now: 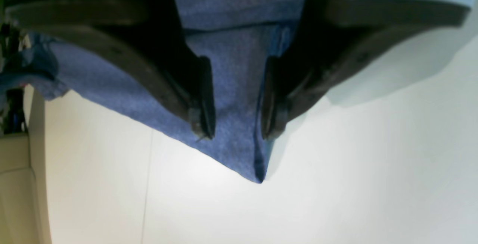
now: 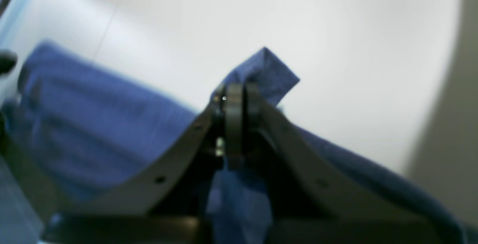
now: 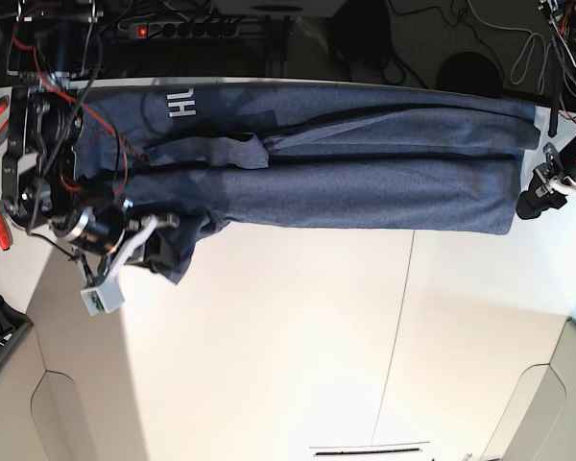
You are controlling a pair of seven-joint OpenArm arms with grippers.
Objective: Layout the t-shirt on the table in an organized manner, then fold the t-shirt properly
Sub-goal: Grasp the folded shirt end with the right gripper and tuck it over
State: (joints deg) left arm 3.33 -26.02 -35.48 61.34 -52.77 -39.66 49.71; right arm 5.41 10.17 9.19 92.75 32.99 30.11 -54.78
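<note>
The t-shirt point(image 3: 365, 178) lies stretched in a long folded band along the far edge of the table point(image 3: 298, 346), its white lettering showing near one end. The right gripper point(image 2: 239, 98) has its jaws pinched tight on a corner of the cloth, a small peak of fabric poking out beyond the tips. The left gripper point(image 1: 237, 124) hangs over the opposite corner with its jaws apart, one on each side of the hem, not yet gripping. The step in hand looks like folding the right gripper's end inward, so the left jaws should probably stay open and still while the right ones soon let go. The folded end should then lie flat, so it does not bunch or twist.
</note>
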